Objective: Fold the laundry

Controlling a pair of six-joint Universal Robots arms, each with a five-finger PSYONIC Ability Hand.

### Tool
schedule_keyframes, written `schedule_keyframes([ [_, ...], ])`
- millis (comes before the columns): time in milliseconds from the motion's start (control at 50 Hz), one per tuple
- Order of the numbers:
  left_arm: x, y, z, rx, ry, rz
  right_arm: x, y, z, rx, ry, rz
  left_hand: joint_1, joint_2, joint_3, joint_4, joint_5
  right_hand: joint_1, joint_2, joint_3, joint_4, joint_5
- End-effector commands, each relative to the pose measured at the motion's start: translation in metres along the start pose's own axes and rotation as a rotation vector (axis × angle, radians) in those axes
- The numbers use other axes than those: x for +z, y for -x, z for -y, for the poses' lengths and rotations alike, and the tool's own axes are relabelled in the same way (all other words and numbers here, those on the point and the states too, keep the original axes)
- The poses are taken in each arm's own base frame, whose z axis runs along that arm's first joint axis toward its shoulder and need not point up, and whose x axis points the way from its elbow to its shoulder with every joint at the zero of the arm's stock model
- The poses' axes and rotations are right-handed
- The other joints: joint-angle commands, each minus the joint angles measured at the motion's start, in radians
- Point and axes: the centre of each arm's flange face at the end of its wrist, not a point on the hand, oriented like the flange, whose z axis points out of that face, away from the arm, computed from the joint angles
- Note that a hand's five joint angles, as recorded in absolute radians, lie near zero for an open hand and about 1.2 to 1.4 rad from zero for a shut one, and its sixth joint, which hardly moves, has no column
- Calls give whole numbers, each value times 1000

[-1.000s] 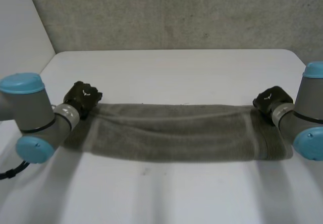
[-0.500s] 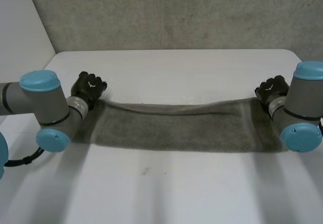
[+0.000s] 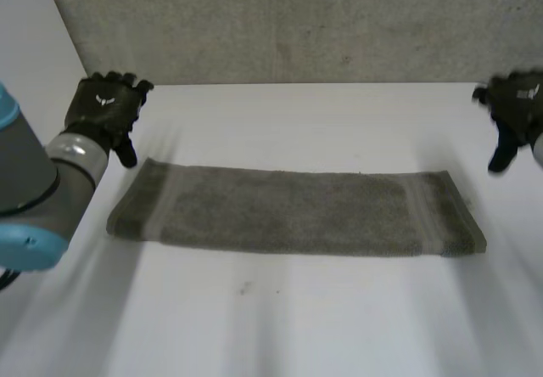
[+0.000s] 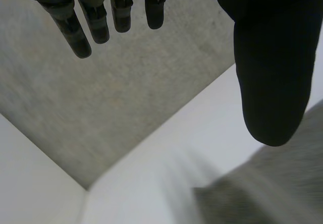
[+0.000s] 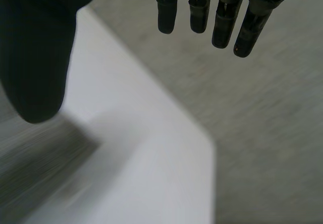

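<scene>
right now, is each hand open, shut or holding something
Left hand: open, holding nothing.
Right hand: open, holding nothing.

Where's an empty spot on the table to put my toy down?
Two bare strips of the table: a wide one between the towel and the near edge, another between the towel and the wall. The far corners are busier: the left hand and right hand hover open there.

Black left hand (image 3: 103,109) and right hand (image 3: 516,105), each with a small white mark; grey arm (image 3: 34,173), light-blue cap (image 3: 25,248).
</scene>
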Motion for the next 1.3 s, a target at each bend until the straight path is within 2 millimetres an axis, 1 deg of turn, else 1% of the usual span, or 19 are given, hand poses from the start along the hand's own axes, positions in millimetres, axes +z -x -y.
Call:
schedule_keyframes([
  [20,-29,-12,-26,-225,42,-18,-22,32,-49,57,182,197,-5,8,9,6,-30,39,22,39,19,17],
  [140,-33,-16,-40,-237,-11,-1,-13,55,-87,87,191,260,-1,12,12,10,-26,317,301,318,297,296],
  [440,-36,-15,-42,-237,-14,5,7,56,-114,59,158,195,-5,8,9,6,-30,529,513,529,509,508],
  [480,-36,-15,-42,-238,-12,6,11,55,-118,51,161,189,-5,8,9,6,-30,891,874,891,871,869],
  [500,-36,-15,-42,-238,-12,6,11,55,-118,51,161,189,-5,8,9,6,-30,893,877,893,873,872],
  [540,-36,-14,-41,-237,-15,7,14,52,-121,35,156,180,-5,8,9,6,-30,1184,1168,1184,1164,1163],
  [660,-36,-14,-41,-237,-16,10,18,54,-128,-16,165,183,-5,8,9,6,-30,1186,1169,1186,1166,1164],
  [820,-36,-14,-41,-237,-15,8,27,13,-142,-130,237,40,-5,8,9,6,-30,1186,1169,1186,1166,1164],
  [900,-37,-14,-42,-237,-13,8,35,-33,-153,-180,319,-136,-5,8,9,6,-30,1186,1169,1186,1166,1164],
  [940,-37,-14,-42,-237,-13,8,37,-68,-160,-181,364,-245,-5,8,9,6,-30,1186,1169,1186,1166,1164],
  [1020,-36,-14,-42,-237,-14,10,36,-83,-161,-179,370,-287,-5,8,9,6,-30,1186,1169,1186,1166,1164],
  [1060,-36,-13,-41,-237,-17,10,37,-80,-156,-166,347,-280,-5,8,9,6,-30,1186,1169,1186,1166,1164],
  [1100,-36,-14,-41,-237,-16,10,37,-66,-126,-173,242,-252,-5,8,9,6,-30,1186,1169,1186,1166,1164],
  [1120,-36,-14,-41,-237,-16,10,37,-66,-126,-173,241,-252,-5,8,9,6,-30,1186,1169,1186,1166,1164],
  [1160,-37,-13,-40,-237,-20,13,31,-42,-84,-166,100,-208,-5,8,9,6,-30,1186,1169,1186,1166,1164],
  [1180,-37,-13,-40,-237,-20,13,31,-42,-84,-166,99,-208,-5,8,9,6,-30,1186,1169,1186,1166,1164],
  [1220,-37,-13,-40,-237,-20,11,24,-5,-42,-188,-43,-137,-5,8,9,6,-30,1186,1169,1186,1166,1164],
  [1280,-37,-13,-40,-237,-20,13,19,18,-24,-204,-116,-89,-5,8,9,6,-30,1186,1169,1186,1166,1164],
  [1300,-37,-13,-40,-237,-20,13,12,43,-5,-222,-193,-40,-5,8,9,6,-30,1186,1169,1186,1166,1164],
])
